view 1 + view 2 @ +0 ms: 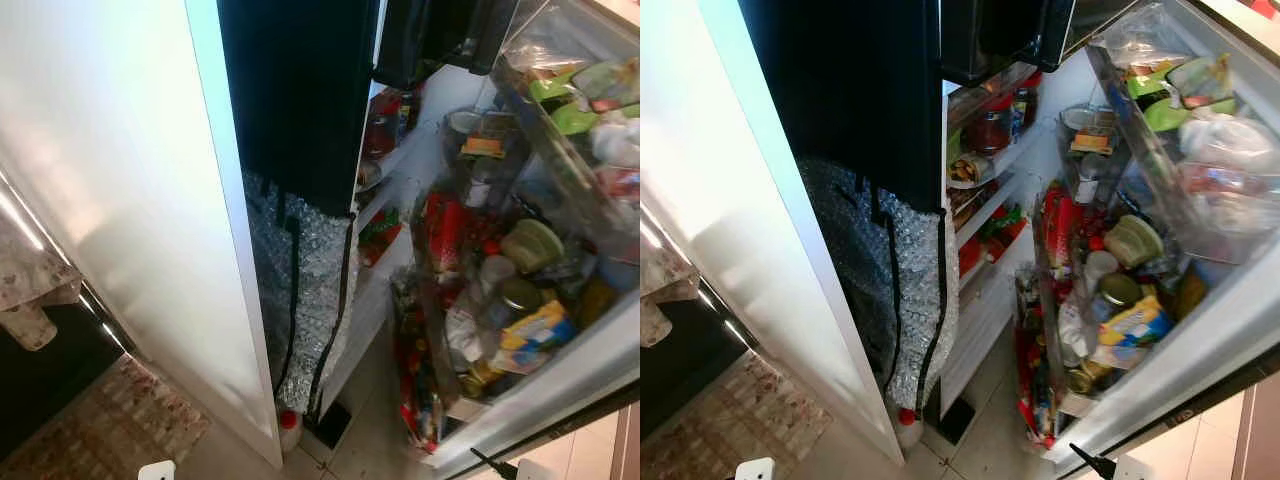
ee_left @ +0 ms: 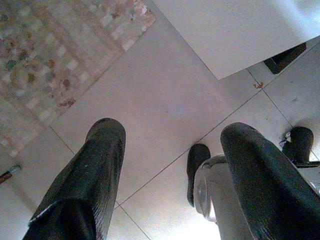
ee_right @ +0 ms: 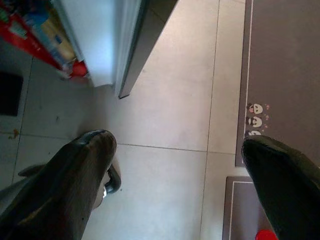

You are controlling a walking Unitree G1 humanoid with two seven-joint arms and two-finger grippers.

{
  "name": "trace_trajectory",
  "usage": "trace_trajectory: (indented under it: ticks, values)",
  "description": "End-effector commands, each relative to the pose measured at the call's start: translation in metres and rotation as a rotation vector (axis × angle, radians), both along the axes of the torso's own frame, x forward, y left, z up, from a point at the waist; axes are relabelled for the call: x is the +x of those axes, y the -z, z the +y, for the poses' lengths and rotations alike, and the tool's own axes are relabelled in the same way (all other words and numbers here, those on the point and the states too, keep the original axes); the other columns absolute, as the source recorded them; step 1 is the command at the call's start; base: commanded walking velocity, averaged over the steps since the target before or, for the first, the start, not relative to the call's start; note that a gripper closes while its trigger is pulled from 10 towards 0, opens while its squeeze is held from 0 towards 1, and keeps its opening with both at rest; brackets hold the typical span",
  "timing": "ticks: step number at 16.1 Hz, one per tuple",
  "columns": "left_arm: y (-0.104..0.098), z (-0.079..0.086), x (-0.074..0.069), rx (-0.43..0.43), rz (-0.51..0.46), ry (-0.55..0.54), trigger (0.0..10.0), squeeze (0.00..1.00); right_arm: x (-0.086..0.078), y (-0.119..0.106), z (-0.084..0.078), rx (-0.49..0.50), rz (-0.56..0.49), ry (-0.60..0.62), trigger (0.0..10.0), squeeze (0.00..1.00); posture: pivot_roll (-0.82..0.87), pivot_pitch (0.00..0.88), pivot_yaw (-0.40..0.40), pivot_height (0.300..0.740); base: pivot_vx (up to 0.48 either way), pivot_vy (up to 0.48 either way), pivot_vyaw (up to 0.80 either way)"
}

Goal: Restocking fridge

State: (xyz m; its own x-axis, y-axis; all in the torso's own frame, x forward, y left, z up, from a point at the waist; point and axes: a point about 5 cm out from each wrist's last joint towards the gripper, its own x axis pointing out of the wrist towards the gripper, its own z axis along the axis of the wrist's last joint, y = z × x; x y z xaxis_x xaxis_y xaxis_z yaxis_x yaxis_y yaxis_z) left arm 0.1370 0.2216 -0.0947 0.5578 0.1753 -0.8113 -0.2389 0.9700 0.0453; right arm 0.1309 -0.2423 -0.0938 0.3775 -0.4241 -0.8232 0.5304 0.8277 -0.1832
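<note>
Hanging spread over floor tiles, both grippers (image 2: 170,175) (image 3: 185,185) sit below the open fridge (image 1: 400,250)

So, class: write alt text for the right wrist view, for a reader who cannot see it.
Two long black fingers of the open right claw hang over a pale tiled floor, holding nothing. Beyond them stands the white fridge door's bottom edge, with red packets beside it, and a grey mat lies to one side.

The white fridge (image 1: 130,200) stands open. Its door (image 1: 1200,330) swings out to the right, its racks crammed with jars, bottles and packets. The inner shelves (image 1: 985,165) hold jars and red packages, partly hidden.
</note>
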Motion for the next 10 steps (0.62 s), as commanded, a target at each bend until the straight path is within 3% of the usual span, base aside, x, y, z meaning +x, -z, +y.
trace_trajectory:
  ticks: [1, 10]
  values:
    - [0.000, -0.001, 0.000, 0.001, -0.008, -0.003, 10.0, 0.00, 0.001, -0.001, -0.002, -0.015, -0.010, 0.016, 10.0, 0.00, -0.09, 0.047, 0.025, 0.740, 0.000, 0.000, 0.00]
    - [0.002, -0.002, -0.004, -0.006, 0.018, 0.000, 10.0, 0.00, 0.014, -0.006, -0.001, -0.048, -0.041, 0.022, 10.0, 0.00, -0.09, 0.052, 0.023, 0.740, 0.000, 0.000, 0.00]
